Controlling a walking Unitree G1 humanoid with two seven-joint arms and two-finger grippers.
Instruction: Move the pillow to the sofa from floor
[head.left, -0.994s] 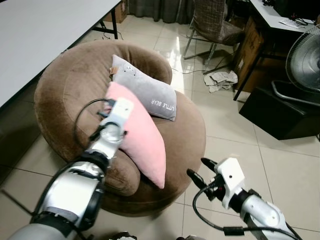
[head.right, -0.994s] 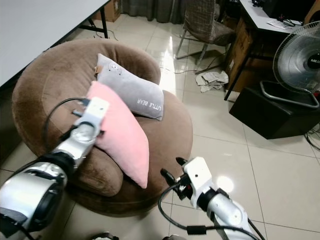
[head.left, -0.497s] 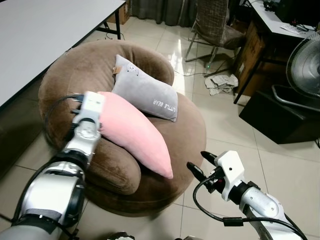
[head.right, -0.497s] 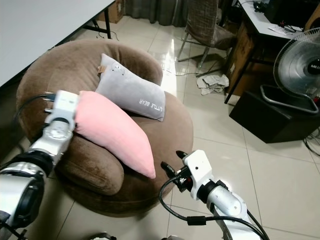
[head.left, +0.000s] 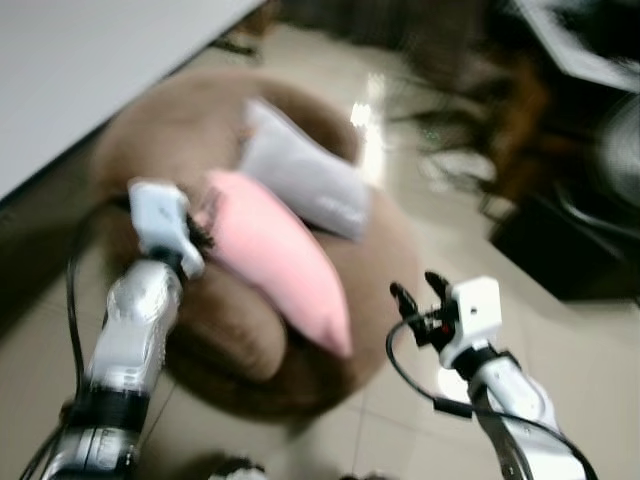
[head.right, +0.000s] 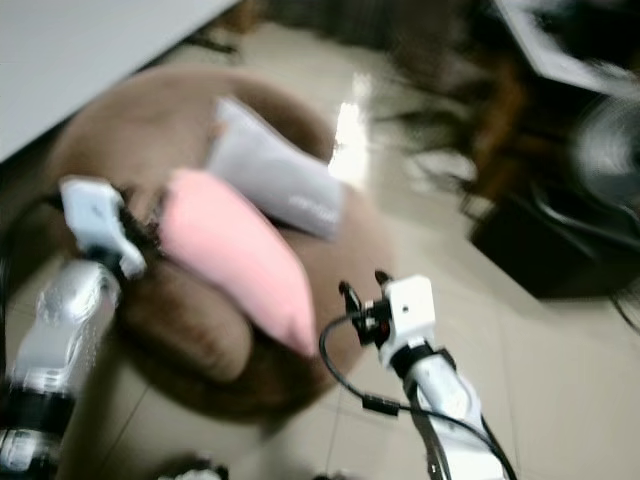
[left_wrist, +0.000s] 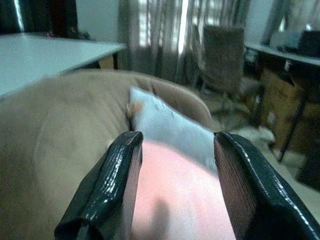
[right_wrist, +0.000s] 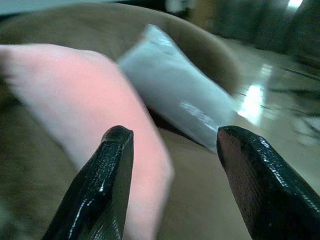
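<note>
Since half a second ago the whole head view has swung and blurred, so the camera is moving; the pink pillow (head.left: 275, 255) lies on the sofa much as it did, and the left gripper (left_wrist: 175, 165) now sits just off its upper end with the fingers (left_wrist: 107, 195) spread wide, holding nothing.

Pillow rests on the brown round sofa (head.left: 150, 150), its upper end leaning toward the grey pillow (head.left: 300, 175) at 1 o'clock, its lower tip lying short of the seat edge toward 5 o'clock.

Handling, my read: light, soft, squashy fabric that deforms under a pinch and won't slip much. Best hold is a corner or the short end, pinching a fold, not the fat middle.

Right gripper (right_wrist: 170, 150) hovers off the sofa's front at 4 o'clock, fingers wide, empty, aimed at both pillows.

Sofa surface is plush and rounded. Around it: glossy tiled floor (head.left: 600, 330), a white bench (head.left: 90, 70) at 10 o'clock, dark blurred furniture at 2 o'clock.
</note>
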